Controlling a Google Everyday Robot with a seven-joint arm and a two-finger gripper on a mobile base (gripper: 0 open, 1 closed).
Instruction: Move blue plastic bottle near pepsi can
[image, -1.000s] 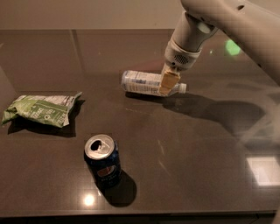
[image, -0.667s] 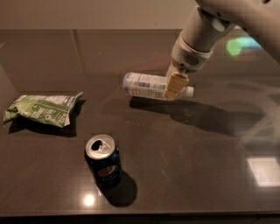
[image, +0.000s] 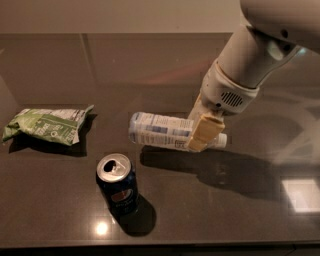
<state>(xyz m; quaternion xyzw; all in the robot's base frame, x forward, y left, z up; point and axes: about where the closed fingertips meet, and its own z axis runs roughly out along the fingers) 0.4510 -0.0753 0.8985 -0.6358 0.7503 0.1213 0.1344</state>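
Claw (image: 202, 132): clenched on bottle (image: 159, 131) by cap end, two o'clock of can (image: 118, 184).
Risk: long free end could have drooped, toppling can.

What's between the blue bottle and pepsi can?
Camera view: only bare tabletop between blue plastic bottle and pepsi can; gripper clamps the bottle's cap end.

The robot's smooth white plastic arm (image: 250, 55) is a thick rounded tube. It ends in an off-white ringed wrist collar (image: 220, 97) bearing a small grille of dark slots. Below that, the cream two-finger gripper (image: 202, 131), blocky, flat-faced and yellowish, is clamped at the cap end of the clear blue-labelled plastic bottle (image: 160, 130).
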